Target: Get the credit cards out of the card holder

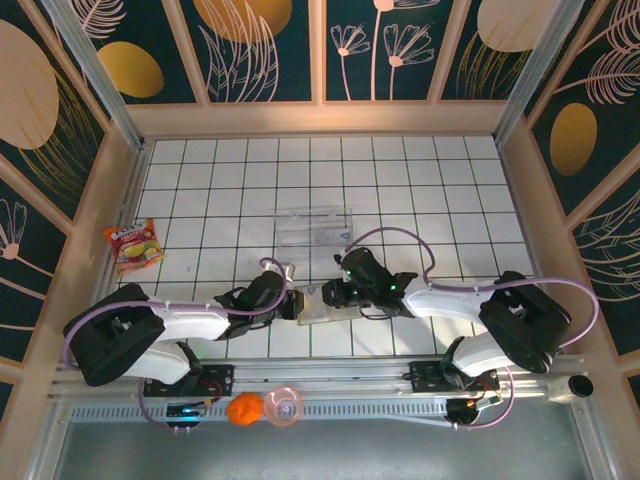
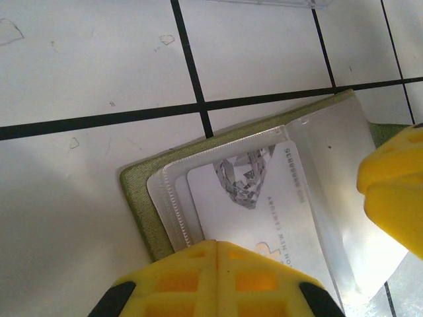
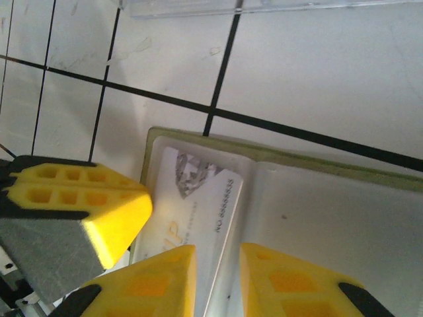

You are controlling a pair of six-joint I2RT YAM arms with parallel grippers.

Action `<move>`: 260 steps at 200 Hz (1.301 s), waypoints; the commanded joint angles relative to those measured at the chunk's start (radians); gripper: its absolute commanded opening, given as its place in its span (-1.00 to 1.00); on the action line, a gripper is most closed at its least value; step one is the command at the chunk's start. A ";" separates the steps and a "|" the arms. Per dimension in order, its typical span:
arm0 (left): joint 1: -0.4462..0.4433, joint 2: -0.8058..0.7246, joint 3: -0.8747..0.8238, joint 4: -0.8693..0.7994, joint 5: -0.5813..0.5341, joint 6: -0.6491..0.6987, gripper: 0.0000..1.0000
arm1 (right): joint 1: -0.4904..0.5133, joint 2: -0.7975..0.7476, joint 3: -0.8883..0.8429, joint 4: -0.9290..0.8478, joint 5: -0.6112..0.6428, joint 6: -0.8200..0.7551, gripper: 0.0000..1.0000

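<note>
Lying open on the tiled table [image 1: 450, 200] between both arms, the card holder [image 2: 142, 205] shows a credit card [image 2: 258, 198] among its clear sleeves. The left gripper [image 2: 217, 247] is pressed together over the card's near end. The right gripper [image 3: 218, 257] stands slightly parted astride the card's edge.

A white worktop [image 1: 420, 170] ruled by black lines into square tiles forms the floor of the cell. 3 walls [image 1: 390, 60] rise around it: dark teal panels with gold ovals and pale outlined leaves and flowers, framed by pale posts [image 1: 88, 62]. A metal rail [image 1: 330, 372] runs along the near edge. The light is bright and even.
</note>
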 commanded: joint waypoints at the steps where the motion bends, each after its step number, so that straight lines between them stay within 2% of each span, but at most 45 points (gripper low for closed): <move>1: 0.000 0.003 -0.005 -0.035 0.007 -0.007 -0.90 | -0.023 0.020 -0.016 0.089 -0.077 0.039 -0.54; 233: 0.000 0.022 -0.025 0.005 0.035 0.001 -1.00 | -0.057 0.178 -0.005 0.176 -0.131 0.177 -0.67; 260: 0.000 0.029 -0.026 0.012 0.042 0.000 -1.00 | -0.057 0.183 -0.005 0.183 -0.136 0.180 -0.87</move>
